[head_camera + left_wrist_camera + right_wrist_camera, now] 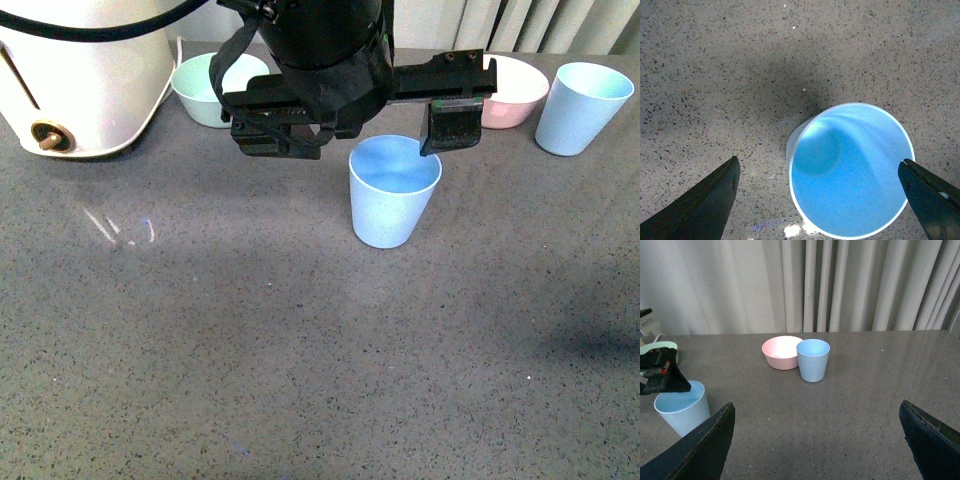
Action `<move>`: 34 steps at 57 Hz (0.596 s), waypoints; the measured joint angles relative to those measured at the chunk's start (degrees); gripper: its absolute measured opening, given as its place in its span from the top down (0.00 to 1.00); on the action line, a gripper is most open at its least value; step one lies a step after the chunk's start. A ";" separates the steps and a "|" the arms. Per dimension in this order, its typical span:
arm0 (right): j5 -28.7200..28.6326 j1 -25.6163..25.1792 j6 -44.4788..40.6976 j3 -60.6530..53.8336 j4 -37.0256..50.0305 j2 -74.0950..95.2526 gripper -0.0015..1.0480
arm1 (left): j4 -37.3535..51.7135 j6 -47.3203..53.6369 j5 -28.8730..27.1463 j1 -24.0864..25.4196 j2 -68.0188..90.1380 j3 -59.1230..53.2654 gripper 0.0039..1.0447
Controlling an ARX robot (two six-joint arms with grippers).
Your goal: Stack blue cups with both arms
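Left claw (350, 148) wide over near blue cup (393, 205); right claw (816, 407) wide; pink bowl (515, 105) beyond

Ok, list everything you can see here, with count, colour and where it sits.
appliance: one, white, far left
mint-green bowl: one, mint green, beside the appliance
pink bowl: one, pink, far right
blue cups: two, light blue, one mid-table, one right of pink bowl
table: one, grey speckled
curtain: one, pale, behind table
left gripper: one, black, open above mid-table cup
right gripper: one, black, open, empty
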 joint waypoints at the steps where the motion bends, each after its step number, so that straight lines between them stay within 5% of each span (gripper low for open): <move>1: 0.00 0.00 0.00 0.00 0.00 0.00 0.09 | 0.07 0.00 0.00 0.02 -0.11 -0.02 0.08; 20: 0.00 0.00 0.00 0.00 0.00 0.00 0.09 | 15.69 -0.15 1.29 2.19 -12.11 -9.68 0.08; 29: -0.04 0.00 0.00 0.00 0.00 0.00 0.09 | 51.69 14.95 -24.61 3.56 -16.74 -26.34 0.30; 34: 0.04 0.00 0.00 0.00 0.00 -0.02 0.09 | 65.72 20.28 -26.49 6.67 -21.27 -37.70 0.44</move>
